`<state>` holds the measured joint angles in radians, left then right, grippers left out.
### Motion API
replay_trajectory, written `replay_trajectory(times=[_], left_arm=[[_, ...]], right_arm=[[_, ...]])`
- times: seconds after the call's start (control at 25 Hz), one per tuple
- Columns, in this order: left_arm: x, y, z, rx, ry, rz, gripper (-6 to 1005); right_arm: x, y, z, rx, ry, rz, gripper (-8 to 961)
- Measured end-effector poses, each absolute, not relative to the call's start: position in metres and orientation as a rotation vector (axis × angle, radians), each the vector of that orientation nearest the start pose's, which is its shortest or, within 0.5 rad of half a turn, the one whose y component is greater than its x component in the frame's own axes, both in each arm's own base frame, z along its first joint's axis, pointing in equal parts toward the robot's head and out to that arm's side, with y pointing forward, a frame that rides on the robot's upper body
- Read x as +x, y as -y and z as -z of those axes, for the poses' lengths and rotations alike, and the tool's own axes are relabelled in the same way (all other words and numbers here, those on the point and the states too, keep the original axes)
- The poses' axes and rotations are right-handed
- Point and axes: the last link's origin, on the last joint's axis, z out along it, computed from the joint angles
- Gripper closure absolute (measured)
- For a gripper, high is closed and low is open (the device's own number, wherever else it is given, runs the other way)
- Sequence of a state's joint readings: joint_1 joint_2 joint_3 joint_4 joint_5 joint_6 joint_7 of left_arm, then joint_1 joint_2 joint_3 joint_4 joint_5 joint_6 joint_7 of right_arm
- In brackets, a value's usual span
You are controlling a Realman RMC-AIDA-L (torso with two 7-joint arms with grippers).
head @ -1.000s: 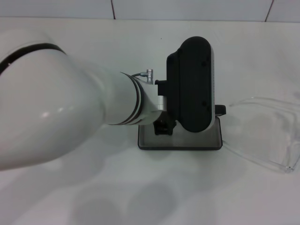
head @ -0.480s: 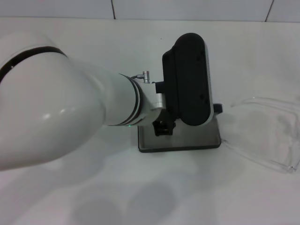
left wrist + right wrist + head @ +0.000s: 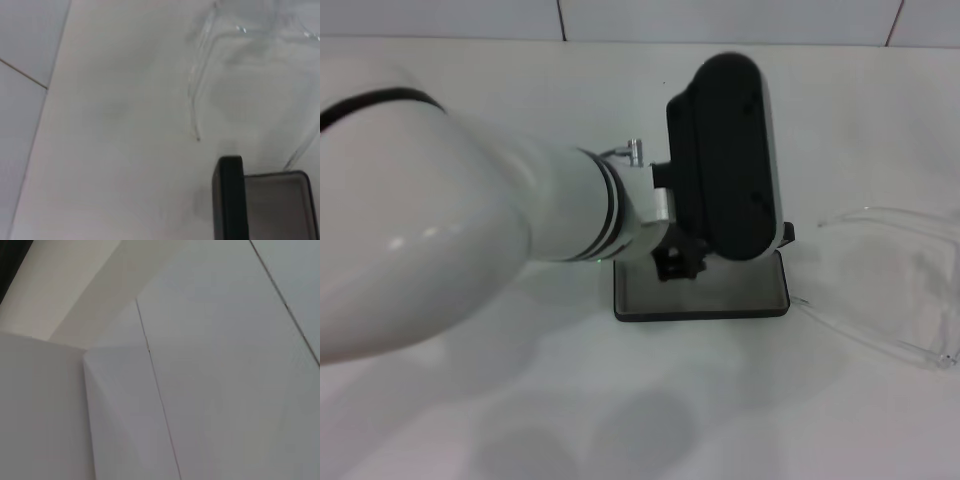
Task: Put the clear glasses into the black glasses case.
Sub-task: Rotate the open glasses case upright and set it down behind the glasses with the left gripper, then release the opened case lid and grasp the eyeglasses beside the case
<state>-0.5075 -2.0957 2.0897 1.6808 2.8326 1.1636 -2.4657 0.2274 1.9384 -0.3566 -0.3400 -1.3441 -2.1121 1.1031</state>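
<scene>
table (image 3: 470, 420): white, it carries both things.
left arm (image 3: 440, 230): it reaches across over the case; its hand (image 3: 725, 160) hangs above the far part of the case, and I cannot tell if it is spread or pressed together.
case (image 3: 700, 300): open, grey inside, under the hand.
glasses (image 3: 895, 290): on the table just beside the case, on the robot's right side of the hand; long axis runs near to far.
nearer arm: probably the left one.
</scene>
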Motion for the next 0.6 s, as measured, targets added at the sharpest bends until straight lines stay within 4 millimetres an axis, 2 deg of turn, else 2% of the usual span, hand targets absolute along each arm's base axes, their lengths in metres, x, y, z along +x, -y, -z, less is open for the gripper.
replay_trajectory(times=[0.2,0.28,0.4,0.6], left_arm=[[-0.061,-0.303,0.061,-2.582,-0.262,-0.308,517],[-0.052,-0.305,0.047,-2.57,-0.206,-0.186,505],[-0.04,-0.31,0.029,-2.557,-0.107,0.052,502],[-0.032,-0.319,-0.003,-2.507,0.031,0.487,504]], right_arm=[[0.313,-0.223,-0.132,-2.013,-0.29,-1.506,84],[0.306,-0.233,-0.136,-2.156,-0.277,-1.437,84],[0.294,-0.256,-0.144,-2.4,-0.245,-1.243,84],[0.275,-0.292,-0.156,-2.649,-0.182,-0.875,84]])
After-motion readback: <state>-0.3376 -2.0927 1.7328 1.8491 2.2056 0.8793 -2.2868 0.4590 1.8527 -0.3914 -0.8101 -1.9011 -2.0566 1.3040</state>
